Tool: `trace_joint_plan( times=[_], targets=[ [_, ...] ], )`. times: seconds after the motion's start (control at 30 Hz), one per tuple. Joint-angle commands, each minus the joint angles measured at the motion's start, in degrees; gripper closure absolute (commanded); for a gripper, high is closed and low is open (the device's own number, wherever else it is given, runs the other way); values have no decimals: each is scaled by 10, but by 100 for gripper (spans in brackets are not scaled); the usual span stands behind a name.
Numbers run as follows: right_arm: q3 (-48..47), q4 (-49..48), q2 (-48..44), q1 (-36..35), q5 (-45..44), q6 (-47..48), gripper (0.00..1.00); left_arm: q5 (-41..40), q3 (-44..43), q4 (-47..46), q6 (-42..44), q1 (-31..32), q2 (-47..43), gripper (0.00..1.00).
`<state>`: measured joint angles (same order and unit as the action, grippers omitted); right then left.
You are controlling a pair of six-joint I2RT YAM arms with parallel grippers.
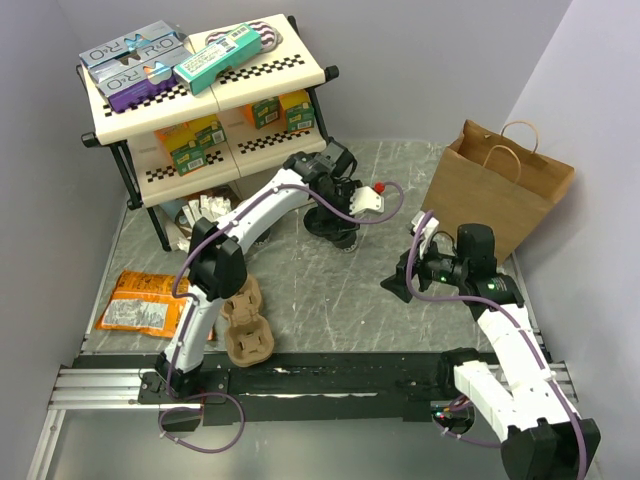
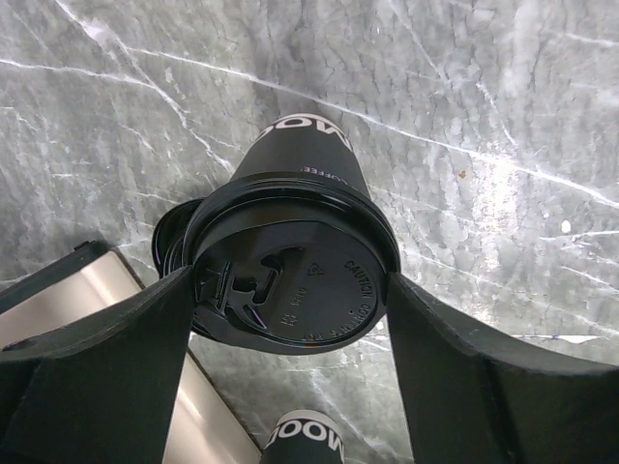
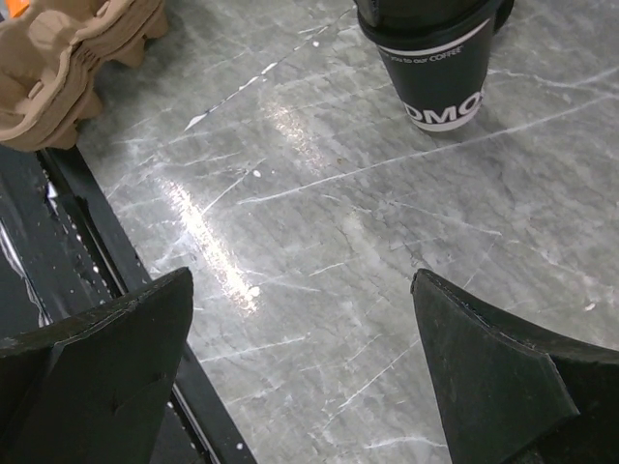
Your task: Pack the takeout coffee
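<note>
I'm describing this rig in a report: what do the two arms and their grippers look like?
The left arm and right arm have white links, black joints and a purple cable looping along each. The left gripper and right gripper each have two broad matte-black fingers that taper to blunt tips. I see no markings on them.

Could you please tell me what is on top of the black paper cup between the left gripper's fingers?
A round black plastic lid with raised lettering caps the black paper cup. The lid covers the whole mouth, so whatever is inside the cup cannot be seen.
</note>
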<state>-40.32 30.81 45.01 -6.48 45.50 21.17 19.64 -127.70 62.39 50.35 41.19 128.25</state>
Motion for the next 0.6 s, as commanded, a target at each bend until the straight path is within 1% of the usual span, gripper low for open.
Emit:
trace_joint_plan(
  times=[0.0, 0.03, 0.07, 0.17, 0.47, 0.57],
  targets=[
    [9, -20, -15, 11, 6, -24, 0, -9, -23, -2, 14, 5, 1, 17],
    [9, -20, -17, 12, 6, -24, 0, -12, -21, -9, 13, 5, 1, 16],
    [11, -20, -17, 15, 6, -23, 0, -14, -18, -15, 9, 5, 0, 11],
    [12, -19, -14, 16, 5, -24, 0, -18, -8, -30, 7, 5, -4, 7],
    [16, -37, -1, 27, 10, -42, 0, -14, -5, -60, -12, 5, -5, 1],
    [15, -38, 2, 31, 12, -44, 0, -7, 0, -75, -24, 5, -10, 1]
  ],
)
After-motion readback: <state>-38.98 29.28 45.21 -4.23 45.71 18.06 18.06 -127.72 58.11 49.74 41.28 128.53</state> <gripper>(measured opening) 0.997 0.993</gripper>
